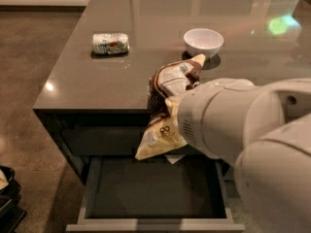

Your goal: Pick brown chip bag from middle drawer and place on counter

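Glossy grey worktop [97, 89] is waiting as the gripper [167, 106], largely hidden behind the arm [218, 115] at the worktop's front edge, is lifting the brown chip bag [170, 79], jaws evidently clamped on it. With the middle drawer [155, 224] gaping beneath the worktop, the next move is calling for carrying the bag inward, lowering and releasing it.

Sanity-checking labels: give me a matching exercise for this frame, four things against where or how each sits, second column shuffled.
1 brown chip bag
2 white bowl
3 can
4 middle drawer

A lying on its side on the counter, left
B pulled open below the counter
C upright on the counter, behind the bag
D held up at the counter's front edge, over the drawer

Pairs: 1-D, 2-C, 3-A, 4-B. The gripper is hidden behind the white arm, next to the bag.
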